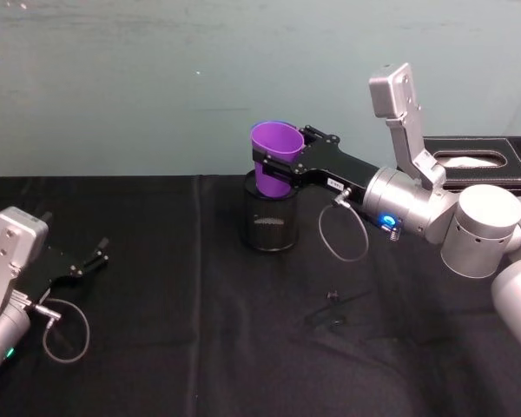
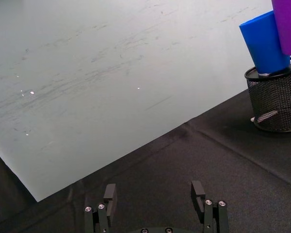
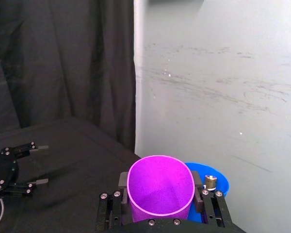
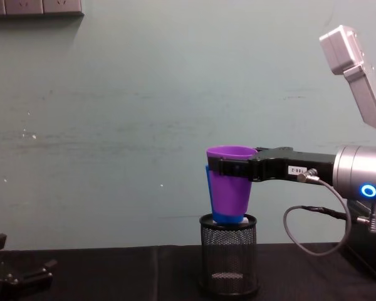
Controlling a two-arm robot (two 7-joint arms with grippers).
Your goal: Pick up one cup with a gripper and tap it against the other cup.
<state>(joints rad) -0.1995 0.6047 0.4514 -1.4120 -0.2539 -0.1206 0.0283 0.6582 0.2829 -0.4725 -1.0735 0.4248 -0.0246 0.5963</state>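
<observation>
L end effector (image 1: 95, 257) idle, spread; R end effector (image 1: 286, 155) grips purple cup (image 1: 273, 139) beside blue cup (image 2: 264, 41).

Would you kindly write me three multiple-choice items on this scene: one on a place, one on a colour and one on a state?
1. Where does the blue cup stand?
A. in the mesh holder
B. on a shelf
C. on a plate

2. What colour is the cup held by the right gripper?
A. blue
B. purple
C. green

3. How is the left gripper?
A. shut on a cup
B. shut on a pen
C. open, holding nothing

Answers:
1 A, its base sits in the holder's rim.
2 B, the gripper is clamped on the purple cup.
3 C, its fingers are spread apart low over the table.
</observation>
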